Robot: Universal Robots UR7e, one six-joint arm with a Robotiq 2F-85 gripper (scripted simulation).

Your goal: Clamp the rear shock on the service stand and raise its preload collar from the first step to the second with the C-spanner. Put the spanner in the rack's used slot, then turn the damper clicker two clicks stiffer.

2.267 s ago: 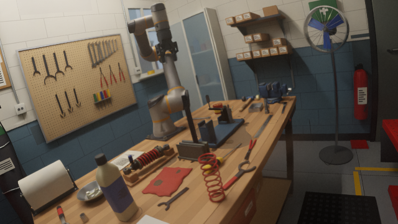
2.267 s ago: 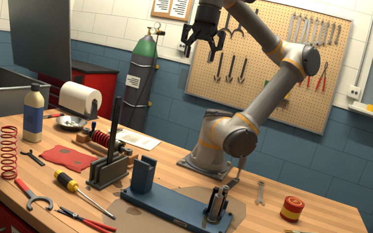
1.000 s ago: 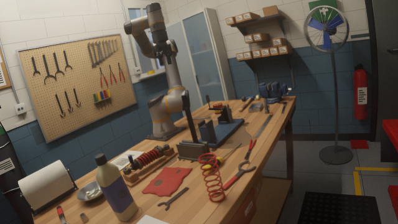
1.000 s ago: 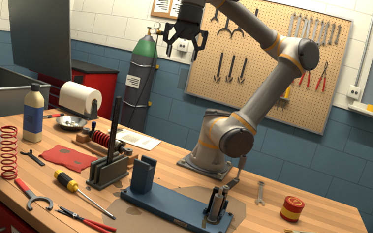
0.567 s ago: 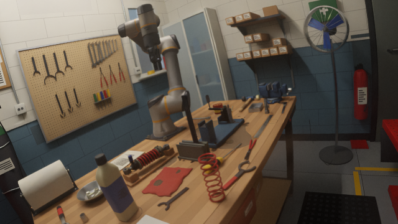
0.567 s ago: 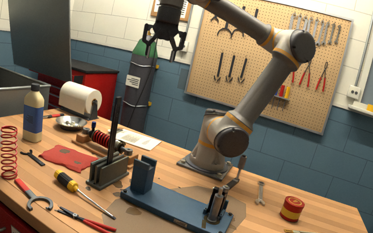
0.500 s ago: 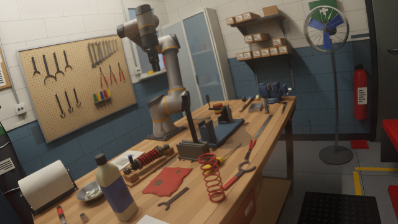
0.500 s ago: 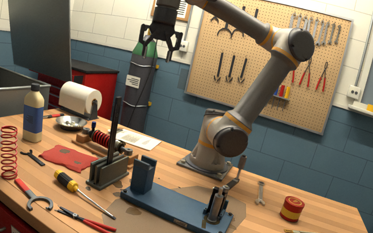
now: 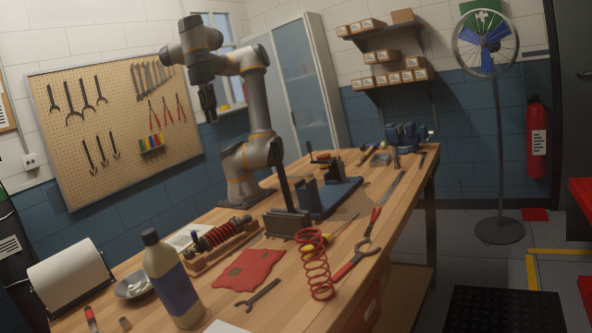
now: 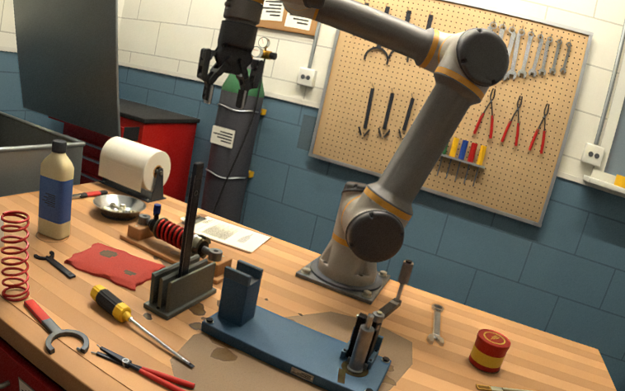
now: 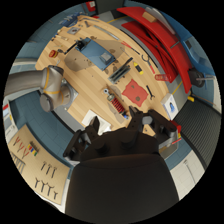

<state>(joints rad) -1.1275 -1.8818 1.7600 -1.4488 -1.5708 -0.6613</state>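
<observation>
The rear shock (image 9: 218,235) (image 10: 177,235) (image 11: 115,103), with its red coil spring, lies on a wooden cradle beside the grey slotted rack (image 9: 286,221) (image 10: 182,286), well left of the blue service stand (image 9: 329,191) (image 10: 295,343) (image 11: 95,52). A tall black bar stands upright in the rack. The red-handled C-spanner (image 9: 355,260) (image 10: 55,328) (image 11: 148,63) lies flat near the bench's front edge. My gripper (image 9: 210,111) (image 10: 229,87) (image 11: 114,119) hangs high above the shock's end of the bench, open and empty.
The wooden bench carries a loose red spring (image 9: 316,262), a red rag (image 9: 249,268), a yellow-handled screwdriver (image 10: 131,322), red pliers (image 10: 147,369), a bottle (image 9: 172,282), a paper roll (image 10: 133,166) and a small dish (image 10: 118,205). A pegboard (image 10: 451,106) hangs behind.
</observation>
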